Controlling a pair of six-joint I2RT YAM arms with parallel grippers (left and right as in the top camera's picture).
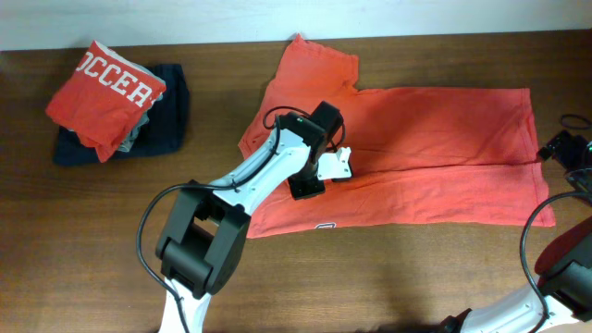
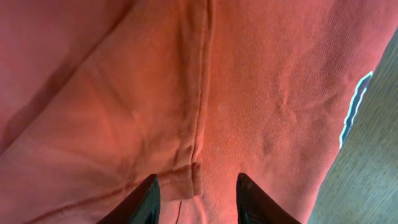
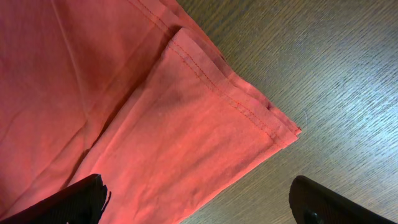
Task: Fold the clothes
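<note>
The coral-red T-shirt (image 1: 435,148) lies spread across the table, folded lengthwise, with a sleeve (image 1: 310,60) at the back. A bit of white lettering shows at its front edge (image 1: 326,225). My left gripper (image 1: 310,180) is open low over the shirt's left part. In the left wrist view its fingers (image 2: 196,199) straddle a seam and a small fold of the cloth (image 2: 199,124) and hold nothing. My right gripper (image 1: 558,150) is at the shirt's right end. In the right wrist view its fingers (image 3: 199,205) are wide open above the hem corner (image 3: 249,118), holding nothing.
A folded red shirt with white "SOCCER" lettering (image 1: 104,91) lies on a dark navy folded garment (image 1: 171,120) at the back left. Bare wooden table (image 1: 416,277) lies in front of the spread shirt. A pale wall runs along the back edge.
</note>
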